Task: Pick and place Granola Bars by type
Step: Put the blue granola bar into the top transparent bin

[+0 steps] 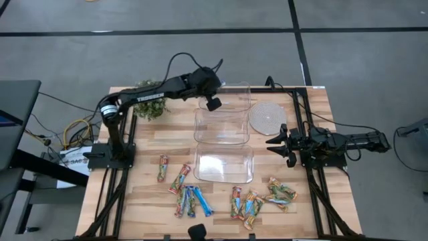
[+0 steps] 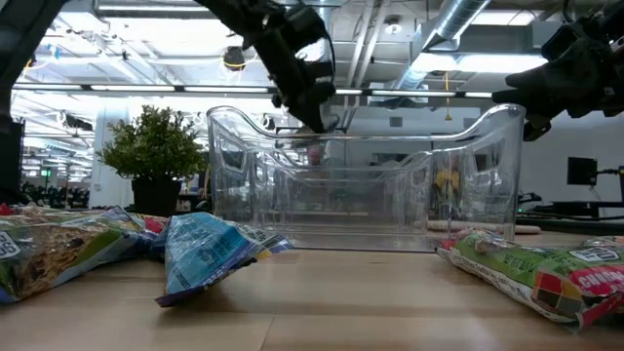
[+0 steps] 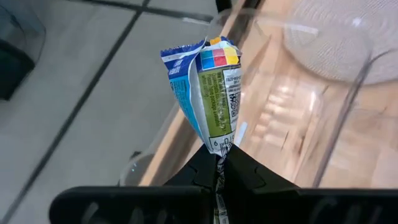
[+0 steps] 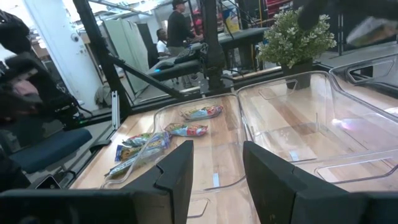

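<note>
My left gripper [image 1: 214, 104] hangs over the far clear tub [image 1: 231, 92], shut on a granola bar [image 3: 208, 93] with a blue and green wrapper. In the low view it stands [image 2: 314, 115] just above the tub's rim. Several more granola bars lie flat along the table's near edge, among them a red-green one [image 1: 162, 167], blue ones [image 1: 190, 201] and a group at the near right [image 1: 279, 193]. My right gripper [image 1: 277, 144] waits at the table's right side, level and open [image 4: 217, 168], with nothing between its fingers. My left gripper pinches one crimped end of the bar [image 3: 219, 144] between its two fingers. The fingers slant downward. The rest of the bar sticks out beyond the fingertips, crumpled near the hold and lifted clear, above the tub.
Two more clear tubs [image 1: 222, 126] [image 1: 224, 164] stand in a row toward the near edge. A potted plant [image 1: 148, 100] stands at the far left and a round woven mat [image 1: 267, 117] at the far right. Bare wood lies around the loose bars.
</note>
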`<action>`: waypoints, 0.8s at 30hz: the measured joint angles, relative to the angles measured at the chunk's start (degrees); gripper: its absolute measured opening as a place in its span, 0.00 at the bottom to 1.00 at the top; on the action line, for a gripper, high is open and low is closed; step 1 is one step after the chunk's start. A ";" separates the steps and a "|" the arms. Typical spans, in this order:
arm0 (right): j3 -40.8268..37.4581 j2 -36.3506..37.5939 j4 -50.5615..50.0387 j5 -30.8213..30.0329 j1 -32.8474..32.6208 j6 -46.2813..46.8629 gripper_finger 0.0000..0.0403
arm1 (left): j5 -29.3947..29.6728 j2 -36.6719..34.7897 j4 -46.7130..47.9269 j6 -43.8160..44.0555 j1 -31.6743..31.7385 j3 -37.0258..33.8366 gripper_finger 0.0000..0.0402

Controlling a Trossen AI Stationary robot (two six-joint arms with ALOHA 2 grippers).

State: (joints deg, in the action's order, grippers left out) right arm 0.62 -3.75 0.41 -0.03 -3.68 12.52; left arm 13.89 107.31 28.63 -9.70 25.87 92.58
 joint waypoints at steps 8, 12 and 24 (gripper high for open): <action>0.00 0.02 -0.01 0.00 -0.01 0.01 0.33 | -0.26 1.46 -1.17 6.35 0.90 0.00 0.01; 0.00 0.02 -0.01 0.00 -0.01 -0.01 0.33 | -1.58 1.46 -2.85 15.92 1.82 0.00 0.01; 0.00 0.00 -0.01 0.00 0.00 -0.01 0.33 | -9.96 1.46 -2.26 52.50 4.71 0.00 0.01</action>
State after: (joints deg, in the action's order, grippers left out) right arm 0.62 -3.75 0.40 -0.03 -3.68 12.51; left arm 3.93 108.78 26.36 42.80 30.58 92.58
